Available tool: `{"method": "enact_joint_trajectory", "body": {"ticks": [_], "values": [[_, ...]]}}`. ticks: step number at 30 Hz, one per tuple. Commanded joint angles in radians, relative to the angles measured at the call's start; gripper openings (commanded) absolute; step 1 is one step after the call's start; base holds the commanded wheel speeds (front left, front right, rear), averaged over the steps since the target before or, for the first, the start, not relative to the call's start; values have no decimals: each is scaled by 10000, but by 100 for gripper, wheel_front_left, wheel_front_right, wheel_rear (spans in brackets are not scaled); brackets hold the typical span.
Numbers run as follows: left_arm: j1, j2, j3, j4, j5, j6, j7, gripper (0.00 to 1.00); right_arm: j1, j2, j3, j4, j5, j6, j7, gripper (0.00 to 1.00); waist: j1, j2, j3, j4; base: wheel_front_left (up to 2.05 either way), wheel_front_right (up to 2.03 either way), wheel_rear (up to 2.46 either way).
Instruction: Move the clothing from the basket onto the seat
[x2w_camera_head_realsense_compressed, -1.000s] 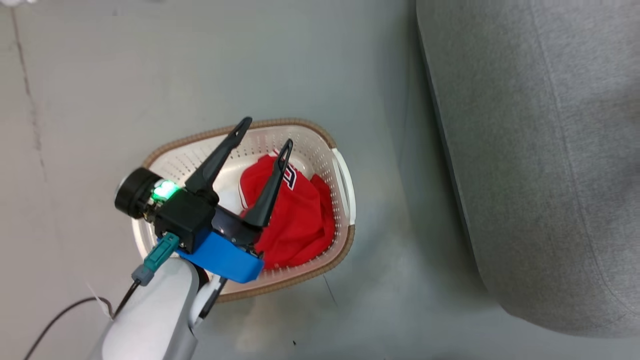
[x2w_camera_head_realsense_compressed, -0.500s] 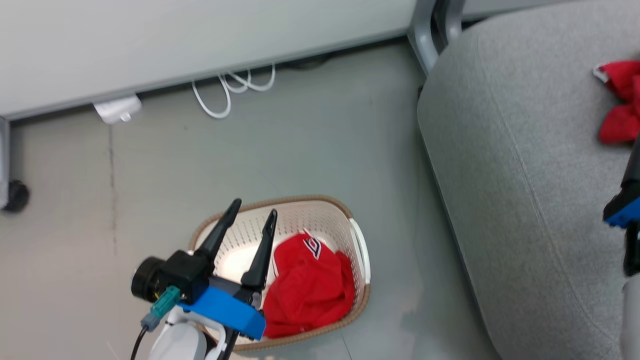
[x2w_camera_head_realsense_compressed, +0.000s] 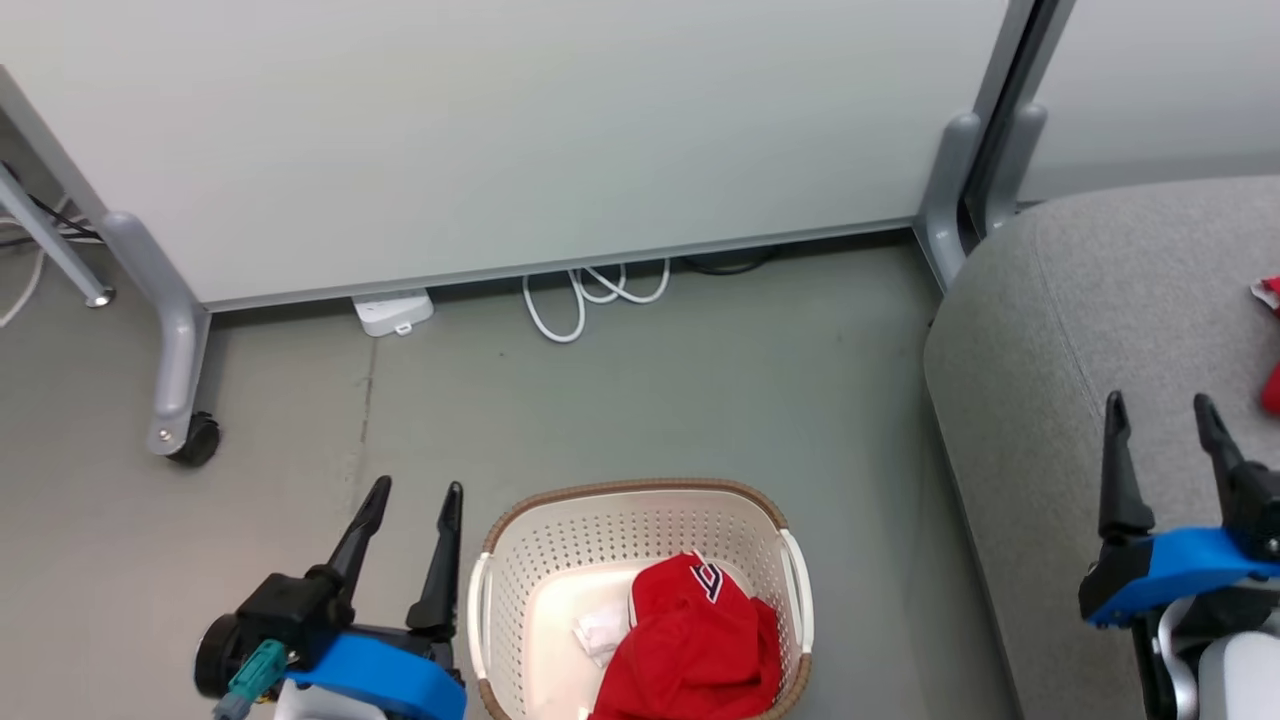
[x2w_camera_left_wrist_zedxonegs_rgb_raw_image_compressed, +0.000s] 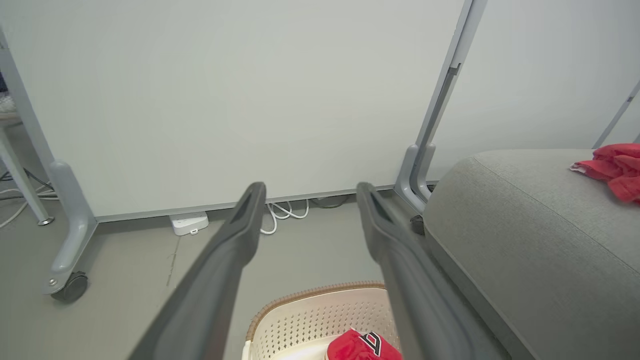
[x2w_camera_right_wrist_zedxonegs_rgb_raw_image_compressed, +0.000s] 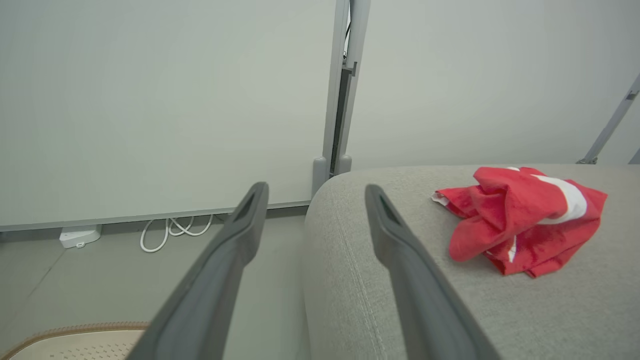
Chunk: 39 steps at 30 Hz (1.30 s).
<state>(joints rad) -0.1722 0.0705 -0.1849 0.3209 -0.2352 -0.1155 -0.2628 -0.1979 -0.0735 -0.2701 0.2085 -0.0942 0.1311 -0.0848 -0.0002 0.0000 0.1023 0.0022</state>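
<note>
In the head view the left tool (x2w_camera_head_realsense_compressed: 418, 488) stands at the lower left with its two dark fingers spread and nothing between them, over the smooth grey floor (x2w_camera_head_realsense_compressed: 700, 380) just left of the basket (x2w_camera_head_realsense_compressed: 630, 488). One red garment (x2w_camera_head_realsense_compressed: 700, 645) lies bunched in the right half of the basket, to the right of that tool and apart from it. A small white piece of cloth (x2w_camera_head_realsense_compressed: 600, 632) shows beside it on the basket's cream bottom. The right tool (x2w_camera_head_realsense_compressed: 1158, 402) is at the lower right, fingers likewise spread and empty, over the grey seat (x2w_camera_head_realsense_compressed: 1050, 330). The second red garment (x2w_camera_right_wrist_zedxonegs_rgb_raw_image_compressed: 520, 220) lies crumpled on the seat, to the right of the right tool's fingertips in the right wrist view, clear of them.

Above the basket in the frame runs a pale partition panel (x2w_camera_head_realsense_compressed: 500, 130) on grey legs, one ending in a black caster (x2w_camera_head_realsense_compressed: 195, 440). A looped white cable (x2w_camera_head_realsense_compressed: 600, 295) and a small white box (x2w_camera_head_realsense_compressed: 392, 310) lie at its foot. The seat stands at the right of the frame.

The garment in the basket runs from the basket's middle down to the frame's bottom edge, its black-and-white emblem (x2w_camera_head_realsense_compressed: 708, 577) at the upper end. The garment on the seat stretches left to right across the right wrist view, a white panel at its upper right.
</note>
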Motion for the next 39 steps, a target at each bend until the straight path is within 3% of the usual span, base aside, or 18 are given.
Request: {"method": "enact_joint_trajectory", "body": {"ticks": [1,8,16,31,39], "values": [[164,14,139,-4,70,53,-29,100,219,78,99,-215,92,-5,52,100,2,0,-191,184,0,0,0],[559,16,792,-8,264,38,-31,100,1500,216,871,-1503,212,-6,415,100,2,0,-518,558,0,0,0],[674,-8,1222,-86,367,-28,-30,100,2224,240,1221,-2019,761,-6,564,100,2,0,-669,734,0,0,0],[693,-71,1320,-189,450,-104,-30,100,2015,241,1315,-2053,797,-6,535,100,2,0,-588,643,0,0,0],[330,-97,1194,-212,534,-135,-30,100,1427,241,1393,-2278,834,-5,444,100,2,0,344,516,0,0,0]]}}
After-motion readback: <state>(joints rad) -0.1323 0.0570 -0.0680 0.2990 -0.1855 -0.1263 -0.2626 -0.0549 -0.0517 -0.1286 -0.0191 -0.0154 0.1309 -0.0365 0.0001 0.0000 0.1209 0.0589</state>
